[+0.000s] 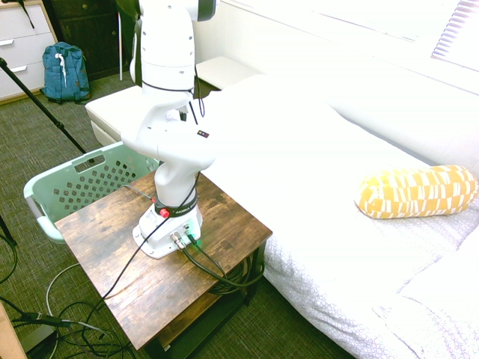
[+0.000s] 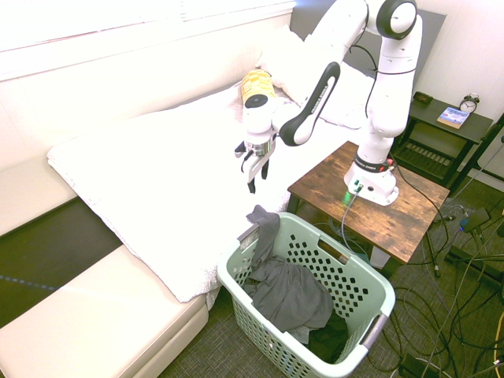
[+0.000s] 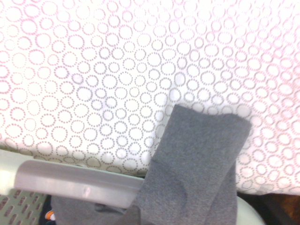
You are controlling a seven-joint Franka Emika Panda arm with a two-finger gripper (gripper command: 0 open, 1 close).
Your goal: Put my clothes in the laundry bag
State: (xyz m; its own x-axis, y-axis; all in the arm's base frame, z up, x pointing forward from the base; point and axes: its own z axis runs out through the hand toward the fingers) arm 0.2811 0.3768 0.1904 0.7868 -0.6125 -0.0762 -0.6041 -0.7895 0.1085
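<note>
While the gripper [image 2: 253,167] is hovering empty with its fingers spread apart, the clothes [image 2: 287,291] are lying just below it in the laundry bag [image 2: 361,277], one end draping over the near rim. Being soft, light and limp, they are likely best pinched at that raised fold [image 2: 262,217]. No brand or writing is readable.

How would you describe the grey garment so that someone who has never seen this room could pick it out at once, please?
Find the white bed, then the pale green perforated laundry basket on the floor at its edge. The grey garment lies inside it, one end draped over the rim nearest the bed, below the gripper. It is the only slate-grey cloth; the pillow is yellow.
</note>
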